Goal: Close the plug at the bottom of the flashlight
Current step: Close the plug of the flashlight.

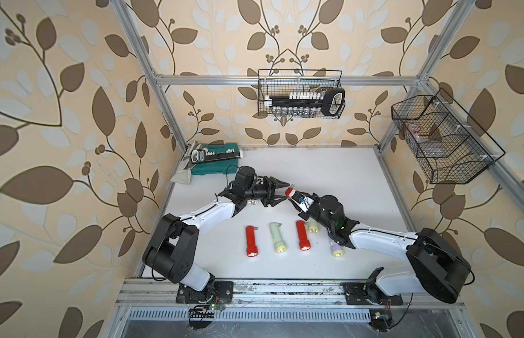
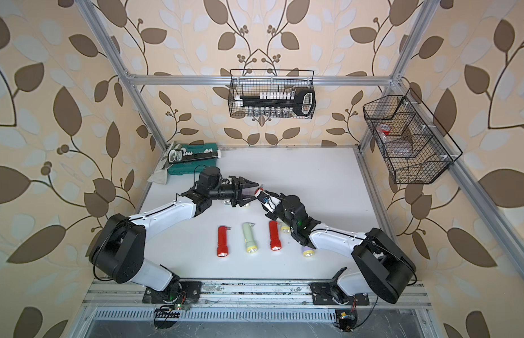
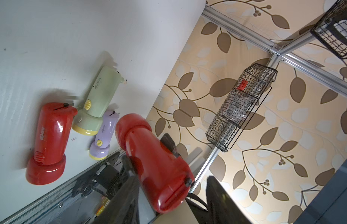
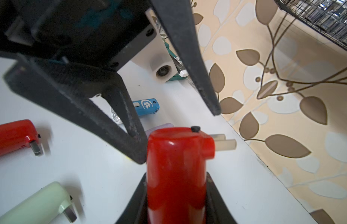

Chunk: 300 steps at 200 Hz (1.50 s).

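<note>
The right pincer (image 1: pixel 297 199) grips a red flashlight (image 1: pixel 289 192) (tilted, raised); the left pincer (image 1: pixel 286 190) faces it, jaws apart.

Glossy, smooth red plastic on the flashlight (image 4: pixel 176 174); dull grey metal on its plug prongs (image 4: pixel 226 144). Matt, grainy black plastic on the left pincer (image 1: pixel 287 191). Smooth, matt white finish on the desk (image 4: pixel 236 184).

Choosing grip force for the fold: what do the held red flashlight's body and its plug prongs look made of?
The red flashlight looks like hard moulded plastic with a glossy finish: sharp white highlights run along its smooth, rounded body. Its plug prongs are probably bare metal: two flat, dull pale-grey blades, though blur leaves the finish uncertain.
</note>
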### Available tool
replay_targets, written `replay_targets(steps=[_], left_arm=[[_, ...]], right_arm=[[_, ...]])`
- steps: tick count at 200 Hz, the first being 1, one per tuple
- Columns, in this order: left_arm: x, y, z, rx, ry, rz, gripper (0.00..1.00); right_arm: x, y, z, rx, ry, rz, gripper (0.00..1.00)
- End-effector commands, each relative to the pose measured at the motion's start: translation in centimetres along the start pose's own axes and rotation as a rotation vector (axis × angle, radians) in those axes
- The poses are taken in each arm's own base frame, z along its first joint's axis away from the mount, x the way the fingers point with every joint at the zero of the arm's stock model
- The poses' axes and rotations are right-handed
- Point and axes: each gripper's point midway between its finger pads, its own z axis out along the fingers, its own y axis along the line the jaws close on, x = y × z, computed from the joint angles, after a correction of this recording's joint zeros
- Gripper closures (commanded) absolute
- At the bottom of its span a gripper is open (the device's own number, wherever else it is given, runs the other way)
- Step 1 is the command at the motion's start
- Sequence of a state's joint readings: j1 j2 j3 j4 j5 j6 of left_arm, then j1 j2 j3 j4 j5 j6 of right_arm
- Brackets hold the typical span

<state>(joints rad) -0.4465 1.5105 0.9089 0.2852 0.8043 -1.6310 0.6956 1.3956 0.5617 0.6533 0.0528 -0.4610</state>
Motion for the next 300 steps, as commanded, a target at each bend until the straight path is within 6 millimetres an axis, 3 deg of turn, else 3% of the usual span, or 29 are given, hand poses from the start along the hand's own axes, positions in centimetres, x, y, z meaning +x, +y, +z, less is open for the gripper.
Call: replay_targets(steps=[1, 65, 90, 190, 300], left_arm=[[1.5, -0.9, -0.4, 0.026, 0.031, 0.049, 0.47], [1.5, -0.3, 1.0, 0.006, 0.068, 0.031, 0.49], [1.2, 0.3, 1.3, 0.011, 0.068, 0.004, 0.54], [0.3, 1.0, 1.4, 0.006, 0.033, -0.02, 0.42], [0.7, -0.2, 1.4, 0.045, 0.042, 0.01, 0.71]], right_arm=[[-1.2, -0.7, 0.1, 0.023, -0.034, 0.023, 1.0], [-1.5, -0.8, -0.1, 0.028, -0.044, 0.008, 1.0], [-1.8, -1.0, -0.4, 0.034, -0.056, 0.005, 1.0], [-2.0, -1.0, -0.8, 0.034, -0.069, 0.004, 1.0], [-2.6, -0.8, -1.1, 0.016, -0.09, 0.011, 1.0]])
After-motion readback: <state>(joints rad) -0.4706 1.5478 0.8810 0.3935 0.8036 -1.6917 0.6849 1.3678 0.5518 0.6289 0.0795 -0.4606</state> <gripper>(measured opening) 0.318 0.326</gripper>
